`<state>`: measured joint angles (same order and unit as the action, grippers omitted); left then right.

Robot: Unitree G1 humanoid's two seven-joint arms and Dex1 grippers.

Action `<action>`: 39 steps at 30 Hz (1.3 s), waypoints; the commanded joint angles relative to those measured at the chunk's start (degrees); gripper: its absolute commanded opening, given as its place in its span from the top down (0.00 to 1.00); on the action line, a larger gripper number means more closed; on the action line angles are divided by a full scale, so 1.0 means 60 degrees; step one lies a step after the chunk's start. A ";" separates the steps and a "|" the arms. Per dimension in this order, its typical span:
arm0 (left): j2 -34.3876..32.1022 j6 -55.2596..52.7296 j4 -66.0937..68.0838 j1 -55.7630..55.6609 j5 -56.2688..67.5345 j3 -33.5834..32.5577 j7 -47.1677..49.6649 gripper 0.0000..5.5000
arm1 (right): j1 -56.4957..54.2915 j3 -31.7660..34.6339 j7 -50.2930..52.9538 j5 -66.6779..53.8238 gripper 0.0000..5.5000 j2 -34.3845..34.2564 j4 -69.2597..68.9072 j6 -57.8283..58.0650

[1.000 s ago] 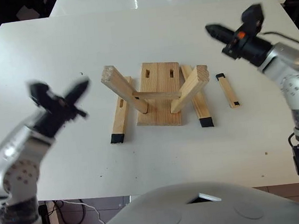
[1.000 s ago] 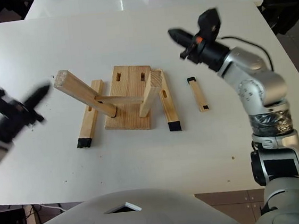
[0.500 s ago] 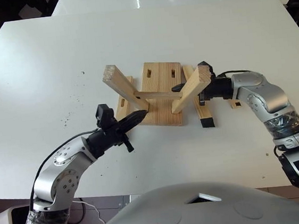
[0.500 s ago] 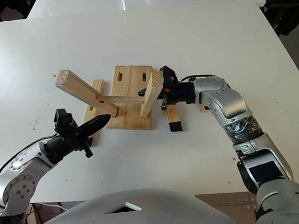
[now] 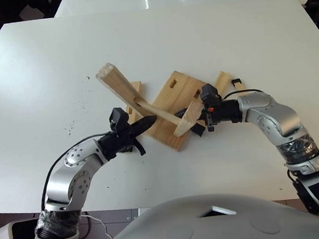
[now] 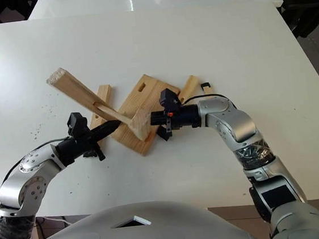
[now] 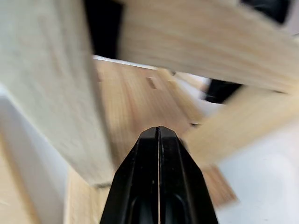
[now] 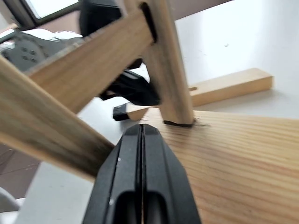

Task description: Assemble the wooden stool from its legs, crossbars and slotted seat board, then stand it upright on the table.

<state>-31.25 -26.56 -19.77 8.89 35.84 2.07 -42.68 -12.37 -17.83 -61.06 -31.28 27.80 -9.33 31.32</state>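
Left eye view: the slotted pale wooden seat board (image 5: 171,92) is lying askew on the white desk (image 5: 224,32), carrying two leaning wooden legs (image 5: 119,89) joined by a crossbar (image 5: 159,112). The left fingers (image 7: 145,186) and right fingers (image 8: 126,186), clenched empty, are flanking the leg bases. The legs are already seated in the board's slots.

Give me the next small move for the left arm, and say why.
Probably ease the left gripper back slightly and open it: its fingers are shut, holding nothing, with the tip near the foot of the leaning leg. The right gripper is shut too, so neither grips the leg frame tilted over the seat board.
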 commanded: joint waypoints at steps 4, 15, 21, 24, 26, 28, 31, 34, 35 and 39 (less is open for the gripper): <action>0.0108 0.0459 0.1182 -0.1396 -0.0883 0.0022 -0.0076 1.00 | 0.0251 -0.0012 0.0060 -0.0201 1.00 -0.0050 -0.0694 0.0526; 0.0325 0.0877 0.2213 -0.2368 -0.1439 -0.0358 -0.0099 1.00 | -0.0292 0.0962 0.0573 0.0049 1.00 -0.0036 -0.0235 0.0118; -0.0110 0.0231 0.1565 -0.1066 -0.0721 -0.2129 0.0282 1.00 | -0.2148 0.1166 0.1477 0.2332 1.00 0.0074 0.3690 -0.2168; -0.0372 -0.0099 0.1300 -0.0538 -0.0517 -0.2478 0.0087 1.00 | -0.2628 0.0781 0.1561 0.3366 1.00 0.0009 0.5023 -0.3252; -0.0509 -0.0414 0.0947 -0.0019 -0.0276 -0.2672 -0.0031 1.00 | -0.3061 0.0645 0.1756 0.3971 1.00 -0.0119 0.6030 -0.3952; -0.0607 -0.0841 -0.0028 0.0985 0.0338 -0.2794 -0.0409 1.00 | -0.3827 0.0673 0.2125 0.4419 1.00 -0.0439 0.7411 -0.4641; -0.0883 -0.1309 -0.1367 0.2386 0.1019 -0.2575 -0.1187 1.00 | -0.4950 0.0706 0.2496 0.4919 1.00 -0.0860 0.9352 -0.5505; -0.1295 -0.1580 -0.1968 0.2959 0.1295 -0.2536 -0.1668 1.00 | -0.5806 0.0641 0.2351 0.5321 1.00 -0.1137 1.0802 -0.6115; -0.1446 -0.1659 -0.2049 0.2937 0.1284 -0.2447 -0.1774 1.00 | -0.6024 0.0618 0.2249 0.5446 1.00 -0.1214 1.1217 -0.6266; -0.1473 -0.1393 -0.1837 0.2461 0.0244 -0.1161 -0.1589 1.00 | -0.6747 0.0455 0.2055 0.6024 1.00 -0.1694 1.2739 -0.6661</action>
<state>-40.21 -36.01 -31.89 25.58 41.84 -9.82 -53.73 -50.21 -14.12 -48.15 2.60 18.95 62.89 -7.41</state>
